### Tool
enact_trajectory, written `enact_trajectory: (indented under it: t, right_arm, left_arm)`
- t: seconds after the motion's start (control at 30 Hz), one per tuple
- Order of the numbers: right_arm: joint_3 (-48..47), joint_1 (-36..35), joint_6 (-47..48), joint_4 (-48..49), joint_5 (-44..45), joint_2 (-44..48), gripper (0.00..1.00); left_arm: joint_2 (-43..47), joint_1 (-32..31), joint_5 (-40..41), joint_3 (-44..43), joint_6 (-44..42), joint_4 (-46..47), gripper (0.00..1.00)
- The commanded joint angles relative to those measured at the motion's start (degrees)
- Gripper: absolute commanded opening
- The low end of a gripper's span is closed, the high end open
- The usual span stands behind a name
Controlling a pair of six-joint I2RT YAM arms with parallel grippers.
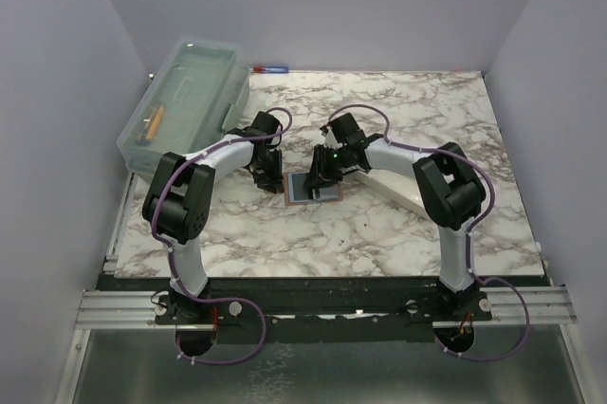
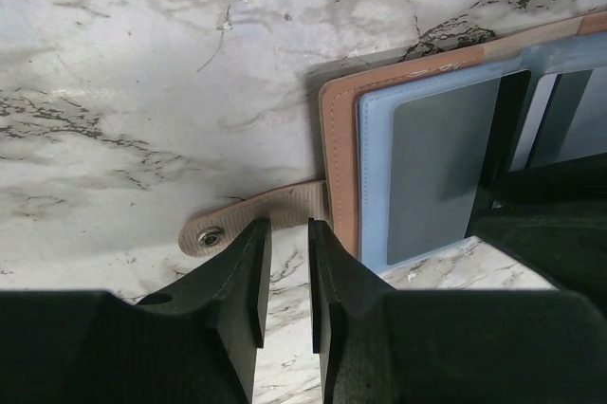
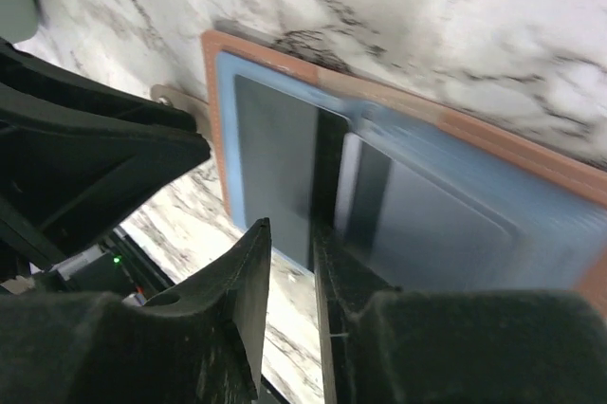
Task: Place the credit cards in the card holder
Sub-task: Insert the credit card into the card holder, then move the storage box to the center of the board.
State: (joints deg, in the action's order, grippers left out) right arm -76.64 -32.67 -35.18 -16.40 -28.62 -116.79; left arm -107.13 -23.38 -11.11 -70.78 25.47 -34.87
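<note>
Light was soft and even from overhead, so the marble worktop (image 1: 379, 233) showed barely any glare and the arms (image 1: 190, 200) only threw faint shadows. The right wrist view was smeary, with the card holder (image 3: 474, 153) blurring toward its right edge. The left wrist view was sharper, though the left gripper (image 2: 289, 226) up close looked dark and soft.

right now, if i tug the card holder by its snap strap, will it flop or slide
The snap strap looks thin and lies flat, so it would probably bend, not push. The card holder lies open and looks slim, likely light, so it may slide on the smooth marble table when tugged.
</note>
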Motion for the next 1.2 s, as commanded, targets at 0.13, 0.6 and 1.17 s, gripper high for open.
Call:
enact_trajectory:
  t: [0.13, 0.6, 1.17]
  right_arm:
    - [0.37, -1.7, -3.39, 7.53, -6.42, -0.17, 0.4]
    - [1.32, -1.65, 4.98, -9.97, 16.75, 7.09, 0.55]
    - [7.24, 3.24, 0.67, -12.69, 40.04, 12.05, 0.63]
  left_arm:
    - [0.07, -1.51, -2.61, 1.86, 0.03, -0.11, 0.26]
    - [2.99, -1.5, -4.23, 2.14, -0.83, 0.94, 0.33]
    - [5.42, -1.5, -7.69, 3.11, -1.63, 3.03, 0.45]
